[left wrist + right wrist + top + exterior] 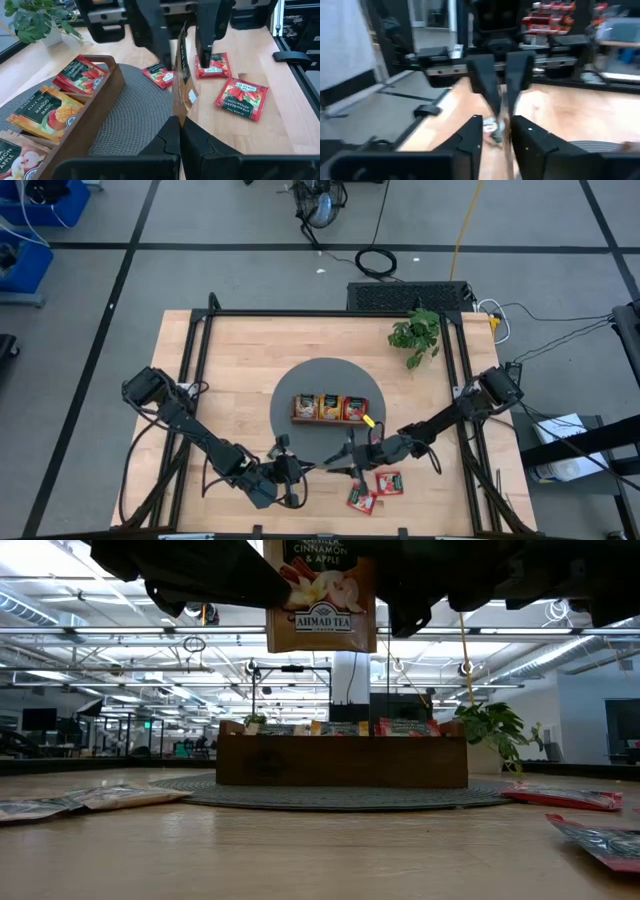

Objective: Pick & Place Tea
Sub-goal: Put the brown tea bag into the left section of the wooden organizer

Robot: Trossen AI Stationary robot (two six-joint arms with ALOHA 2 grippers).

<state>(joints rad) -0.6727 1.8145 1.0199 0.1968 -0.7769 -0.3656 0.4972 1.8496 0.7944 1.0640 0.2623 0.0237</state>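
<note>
A tan sachet hangs edge-up above the table, pinched in the closed left gripper. The right gripper straddles it, fingers parted, contact unclear. The sachet's top is cut off in the low view.

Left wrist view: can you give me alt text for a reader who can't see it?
The left gripper, shut, holds a tan tea sachet upright, edge-on, while the right gripper reaches in around it. Three red sachets lie on the table; a wooden tray on a grey mat holds more.
</note>
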